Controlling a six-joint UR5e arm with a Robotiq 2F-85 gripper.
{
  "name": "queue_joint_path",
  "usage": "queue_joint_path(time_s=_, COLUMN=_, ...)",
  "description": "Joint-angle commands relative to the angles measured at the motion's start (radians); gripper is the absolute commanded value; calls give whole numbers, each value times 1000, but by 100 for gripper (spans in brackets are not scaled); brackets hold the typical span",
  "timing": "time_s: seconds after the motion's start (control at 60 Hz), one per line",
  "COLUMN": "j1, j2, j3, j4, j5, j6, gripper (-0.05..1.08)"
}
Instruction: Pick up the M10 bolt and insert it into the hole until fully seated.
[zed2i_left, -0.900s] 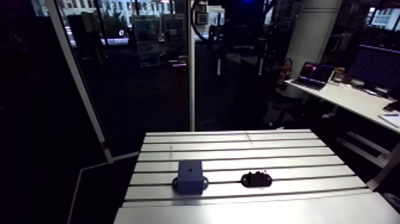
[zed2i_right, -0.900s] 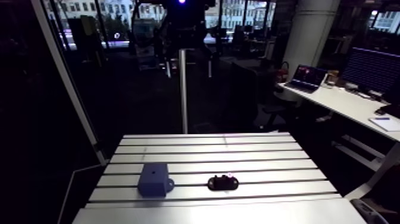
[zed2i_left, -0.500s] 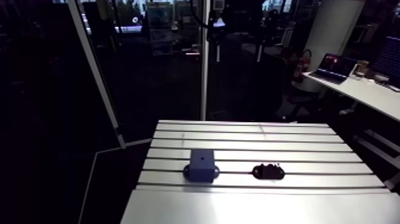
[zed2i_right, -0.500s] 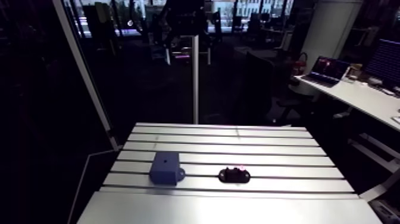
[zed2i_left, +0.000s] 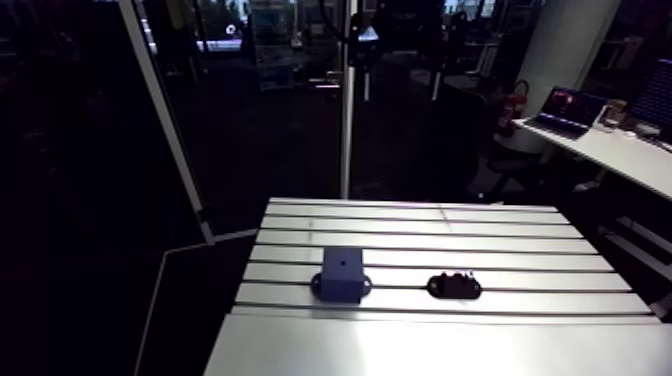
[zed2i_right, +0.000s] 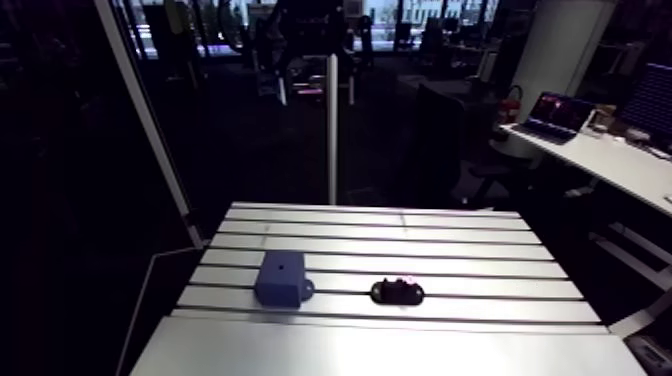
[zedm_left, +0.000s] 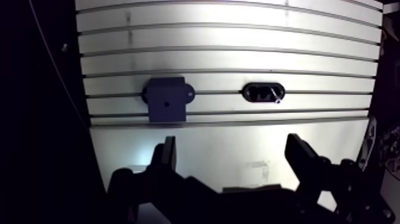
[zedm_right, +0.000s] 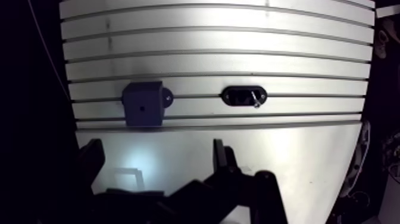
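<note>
- The gripper hung over the plain, unslotted strip of the table. Its two dark fingers were spread wide, and it held nothing; only bare aluminium showed between them.
- Ahead of the gripper, past the first slot, the dark blue block sat flat on the table. It had a small rounded flange at each side.
- A small round hole showed in the block's top face, and it was open.
- Beside the block, clearly apart from it and along the same pair of slots, lay the black oval holder.
- The M10 bolt was there, resting in that holder. It showed as a thin bright piece lying at a slant toward the end farther from the block. It was too small for head and shank to be told apart.
- In the arm view, block and holder stood side by side on the slotted part of the table, with the smooth strip in front of them.
</note>
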Motion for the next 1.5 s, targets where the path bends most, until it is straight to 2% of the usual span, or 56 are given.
queue_joint_path(time_s=0.017, j1=0, j2=0, j3=3, j4=-1, j5=0, j6=1, gripper=0)
queue_joint_path(time_s=0.333, j1=-1, j2=-2, j3=13, j4=-1, j5=-2, j6=4, gripper=0)
queue_joint_path(time_s=0.533, j1=-1, j2=-12, j3=60, j4=-92, j5=3, j6=-1, gripper=0)
queue_joint_path(time_s=0.967, j1=-18, j2=-47, j3=150, j4=-144, j5=-3, j6=-31, gripper=1)
queue_joint_path(time_s=1.117, j1=-34, j2=-66, j3=187, j4=-149, j5=-3, j6=-40, gripper=1)
queue_joint_path(time_s=1.233, j1=-69, j2=-72, j3=215, j4=-152, j5=-3, j6=-70, gripper=1)
queue_joint_path(time_s=1.317, j1=-104, j2=-74, j3=235, j4=-178, j5=-2, j6=-88, gripper=1)
queue_joint_path(time_s=1.5, j1=-132, j2=-80, j3=286, j4=-234, j5=-2, j6=-124, gripper=1)
